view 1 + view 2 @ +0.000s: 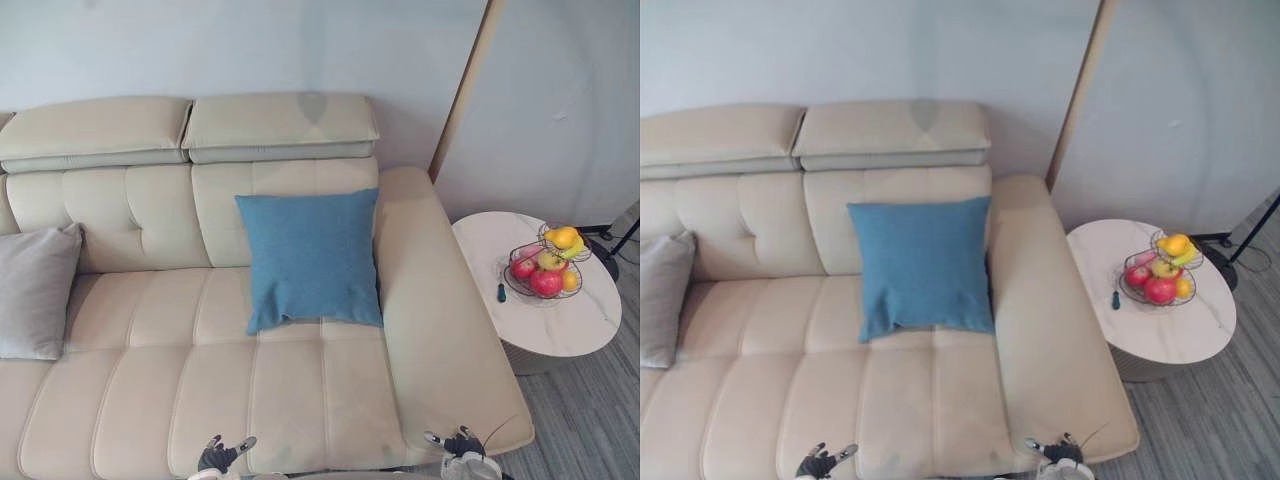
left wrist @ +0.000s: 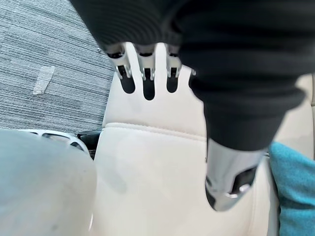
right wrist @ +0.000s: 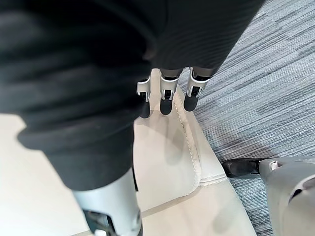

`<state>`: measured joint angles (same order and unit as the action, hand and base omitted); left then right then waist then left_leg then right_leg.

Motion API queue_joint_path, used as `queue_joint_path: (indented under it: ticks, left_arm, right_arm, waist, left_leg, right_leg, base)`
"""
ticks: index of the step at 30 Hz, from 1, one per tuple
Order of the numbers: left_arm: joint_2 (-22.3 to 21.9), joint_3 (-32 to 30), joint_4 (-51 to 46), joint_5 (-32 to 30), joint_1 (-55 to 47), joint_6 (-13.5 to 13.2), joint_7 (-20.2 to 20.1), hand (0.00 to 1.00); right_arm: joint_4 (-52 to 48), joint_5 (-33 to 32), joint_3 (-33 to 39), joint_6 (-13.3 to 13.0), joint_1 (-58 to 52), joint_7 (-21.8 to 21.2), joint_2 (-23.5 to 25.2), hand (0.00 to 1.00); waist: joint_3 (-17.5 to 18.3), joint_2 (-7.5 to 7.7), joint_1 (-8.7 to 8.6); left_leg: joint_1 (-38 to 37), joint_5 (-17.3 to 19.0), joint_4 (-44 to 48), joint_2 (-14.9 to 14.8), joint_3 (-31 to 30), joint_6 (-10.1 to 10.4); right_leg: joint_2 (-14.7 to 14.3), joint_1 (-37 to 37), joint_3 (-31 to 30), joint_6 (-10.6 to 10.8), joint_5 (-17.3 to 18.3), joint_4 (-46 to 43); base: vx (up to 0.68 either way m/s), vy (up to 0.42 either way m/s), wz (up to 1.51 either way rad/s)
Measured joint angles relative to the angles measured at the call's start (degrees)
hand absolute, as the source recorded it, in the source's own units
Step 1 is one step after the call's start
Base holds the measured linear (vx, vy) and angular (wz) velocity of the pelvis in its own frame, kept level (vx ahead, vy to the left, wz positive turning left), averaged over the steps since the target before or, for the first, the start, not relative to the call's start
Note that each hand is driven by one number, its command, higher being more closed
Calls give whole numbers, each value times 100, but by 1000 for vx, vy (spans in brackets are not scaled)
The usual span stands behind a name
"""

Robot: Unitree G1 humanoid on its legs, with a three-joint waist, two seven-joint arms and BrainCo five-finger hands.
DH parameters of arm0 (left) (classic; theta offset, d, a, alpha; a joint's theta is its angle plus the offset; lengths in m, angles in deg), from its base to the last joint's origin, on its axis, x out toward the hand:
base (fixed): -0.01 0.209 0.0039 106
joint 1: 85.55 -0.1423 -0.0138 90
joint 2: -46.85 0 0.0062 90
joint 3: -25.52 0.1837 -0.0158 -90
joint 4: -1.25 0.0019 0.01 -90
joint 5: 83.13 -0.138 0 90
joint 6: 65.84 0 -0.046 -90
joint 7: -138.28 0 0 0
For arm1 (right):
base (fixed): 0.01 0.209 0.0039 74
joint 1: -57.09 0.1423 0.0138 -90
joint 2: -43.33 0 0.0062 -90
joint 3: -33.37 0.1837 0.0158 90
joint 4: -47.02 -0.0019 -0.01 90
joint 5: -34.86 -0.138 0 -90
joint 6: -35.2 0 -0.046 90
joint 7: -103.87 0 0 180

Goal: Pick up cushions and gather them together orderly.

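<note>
The left hand and right hand hung slack and empty, well short of the blue cushion, so a stretched grab risked toppling it.

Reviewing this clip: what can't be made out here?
Grey cushion: cut off by the left edge in both eye views.
Blue cushion: cut off at left wrist view's edge.
Dark item on the table: too small to identify in eye views.
Left hand, right hand: cut off by the eye views' bottom edge.
</note>
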<state>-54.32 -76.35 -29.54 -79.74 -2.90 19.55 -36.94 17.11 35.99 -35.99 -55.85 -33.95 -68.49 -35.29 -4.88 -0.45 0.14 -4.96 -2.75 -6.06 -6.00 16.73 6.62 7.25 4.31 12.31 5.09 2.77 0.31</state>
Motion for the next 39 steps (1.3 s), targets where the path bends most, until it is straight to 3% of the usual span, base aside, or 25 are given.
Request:
queue_joint_path:
  ticks: [10, 17, 20, 21, 22, 23, 26, 27, 28, 29, 30, 31, 35, 36, 37, 38, 39]
  left_arm:
    - [1, 52, 2, -221, 9, 12, 97, 0]
    - [-6, 46, 40, -334, 155, 43, 233, 0]
    - [-10, 115, 87, -339, 609, 46, 257, 0]
    - [-18, 167, 50, -353, 725, 49, 254, 0]
    - [-52, 169, -101, -433, 812, 35, 239, 0]
    - [-55, 177, -174, -438, 845, 17, 243, 0]
    - [35, 188, -276, -437, 751, 34, 249, 0]
    - [81, 182, -277, -436, 678, 46, 251, 0]
    - [126, 168, -261, -433, 620, 75, 258, 0]
    - [46, 186, -243, -425, 489, 118, 258, 0]
    - [-4, 186, -245, -419, 424, 122, 258, 0]
    - [-84, 190, -245, -390, 354, 122, 268, 0]
    - [-101, 352, -233, -309, 402, 121, 268, 0]
    - [-108, 471, -236, -302, 445, 118, 266, 0]
    - [-130, 531, -228, -278, 434, 112, 264, 0]
    - [-132, 565, -217, -273, 427, 111, 266, 0]
    - [-129, 648, -217, -263, 423, 105, 263, 0]
  right_arm:
    - [-8, -138, -59, 15, 5, -8, 3, 0]
    - [-94, -221, -404, 84, 385, -7, 16, 0]
    - [-324, -220, -658, 82, 277, 4, 102, 0]
    - [-324, -221, -762, 80, 281, 8, 112, 0]
    - [-337, -221, -799, 77, 330, 10, 127, 0]
    - [-333, -221, -811, 80, 280, 9, 154, 0]
    - [-276, -220, -897, 88, 214, -15, 189, 0]
    - [-286, -211, -922, 78, 211, -21, 197, 0]
    - [-298, -199, -926, 49, 332, -21, 148, 0]
    - [-300, -157, -944, 25, 404, -12, 33, 0]
    - [-299, -123, -958, 23, 460, -8, -12, 0]
    - [-299, -108, -973, 23, 556, 18, -68, 0]
    - [-316, -98, -1079, 25, 736, 30, -72, 0]
    - [-316, -99, -1117, 26, 715, 45, -59, 0]
    - [-317, -98, -1184, 25, 655, 61, -67, 0]
    - [-317, -98, -1183, 27, 620, 69, -67, 0]
    - [-322, -98, -1178, 29, 541, 101, -77, 0]
  waist:
    - [-14, -10, -13]
    - [-199, -6, 22]
    - [-424, 167, -36]
    - [-437, 202, -29]
    - [-446, 160, -33]
    - [-449, 170, -55]
    - [-348, 325, -80]
    - [-297, 408, -78]
    - [-289, 373, -32]
    - [-269, 150, 28]
    - [-252, 91, 49]
    - [-229, -87, 73]
    - [-427, -186, 69]
    - [-534, -276, 50]
    - [-579, -344, 10]
    - [-589, -361, -5]
    - [-606, -274, -32]
  left_leg:
    - [-39, 26, 12, -15, 154, 18]
    - [-114, 134, 17, -37, 1205, 21]
    - [118, 260, 401, -44, 1319, -182]
    - [258, 353, 607, -51, 1307, -331]
    - [445, 403, 736, -211, 1347, -426]
    - [465, 399, 822, -155, 1272, -421]
    - [572, 397, 1144, -45, 1058, -425]
    - [668, 397, 1308, -22, 1039, -425]
    - [810, 397, 1543, -113, 1039, -424]
    - [916, 363, 1652, -313, 1005, -404]
    - [948, 322, 1630, -370, 1004, -372]
    - [1030, 249, 1620, -473, 1050, -304]
    - [1274, 139, 1704, -674, 1065, -177]
    - [1272, 62, 1761, -786, 969, -142]
    - [1223, -134, 1630, -805, 860, -121]
    - [1197, -247, 1530, -784, 771, -83]
    - [1219, -506, 1305, -650, 450, 7]
  right_leg:
    - [-15, -49, -122, -8, -31, 8]
    - [-106, -724, -1078, -29, -220, -325]
    - [-38, -1210, -1114, -11, -235, -991]
    - [-20, -1319, -1112, 115, -339, -1044]
    - [80, -1402, -992, 40, -3, -1533]
    - [266, -1621, -767, -61, 534, -2848]
    - [779, -1310, -459, 162, 734, -4447]
    - [859, -1175, -460, 196, 707, -4333]
    - [661, -1046, -438, 334, 832, -3925]
    - [427, -840, -455, 321, 839, -3369]
    - [356, -773, -455, 301, 862, -3100]
    - [262, -641, -403, 226, 943, -2630]
    - [-11, -254, -265, 188, 990, -1447]
    - [-145, -65, -186, 1, 874, -1176]
    - [-211, -76, -146, -44, 847, -1221]
    - [-208, -94, -125, -75, 843, -1250]
    - [-86, -247, -27, -230, 914, -1343]
  base:
    - [0, 1, -8]
    - [-30, 29, -77]
    - [-102, 9, -25]
    - [-107, 15, -12]
    - [-112, 4, 4]
    - [-29, -3, 26]
    - [-18, -84, 43]
    - [-112, -196, 2]
    - [-142, -155, -30]
    - [-147, -138, -44]
    - [-155, -104, -43]
    - [-167, -128, -33]
    - [-226, -114, -20]
    - [-325, -111, 10]
    - [-338, -119, 15]
    - [-292, -90, 24]
    - [-266, -60, 18]
